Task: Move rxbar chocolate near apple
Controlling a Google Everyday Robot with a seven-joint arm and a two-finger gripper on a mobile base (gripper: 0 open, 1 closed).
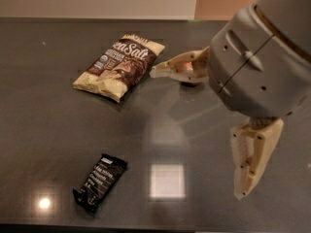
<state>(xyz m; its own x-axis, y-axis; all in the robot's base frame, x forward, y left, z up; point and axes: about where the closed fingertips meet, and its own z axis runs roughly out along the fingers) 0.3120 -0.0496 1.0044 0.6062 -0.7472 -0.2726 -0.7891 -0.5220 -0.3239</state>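
The rxbar chocolate [99, 182], a small black wrapper with white lettering, lies flat on the dark counter [48, 120] at the lower left. The apple [193, 83] is almost hidden behind the gripper's upper finger; only a thin red sliver shows at centre right. My gripper [197, 134] hangs above the counter at the right, open wide and empty. One tan finger [177, 67] points left over the apple, the other [250, 159] points down. The gripper is well to the right of the bar and not touching it.
A tan-and-brown "Sea Salt" snack bag [119, 64] lies left of the apple at the upper middle. The large grey wrist [257, 62] fills the upper right. A wall runs along the counter's far edge.
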